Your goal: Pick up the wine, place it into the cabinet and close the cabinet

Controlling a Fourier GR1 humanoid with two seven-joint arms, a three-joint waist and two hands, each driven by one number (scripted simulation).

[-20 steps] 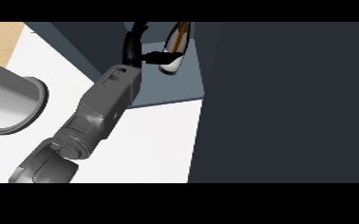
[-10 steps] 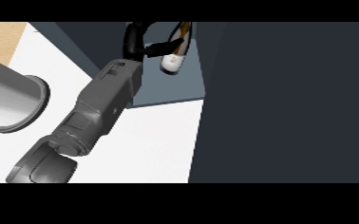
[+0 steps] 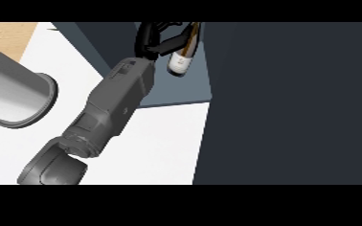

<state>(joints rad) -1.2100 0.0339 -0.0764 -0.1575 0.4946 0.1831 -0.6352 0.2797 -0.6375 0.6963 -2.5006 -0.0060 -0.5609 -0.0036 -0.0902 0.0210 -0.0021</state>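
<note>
Now the left hand [image 3: 151, 42] is open beside the wine [image 3: 179, 61] — I'd ease the hand out of the cabinet, then close it.

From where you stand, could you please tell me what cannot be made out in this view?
In the head view:
The wine bottle: its upper end is cut off by the top edge and sits partly behind the hand.
Whether the wine bottle touches the cabinet floor: cannot tell from above.
The grey round vessel: cut off by the left edge.
The other hand: not in view.
</note>
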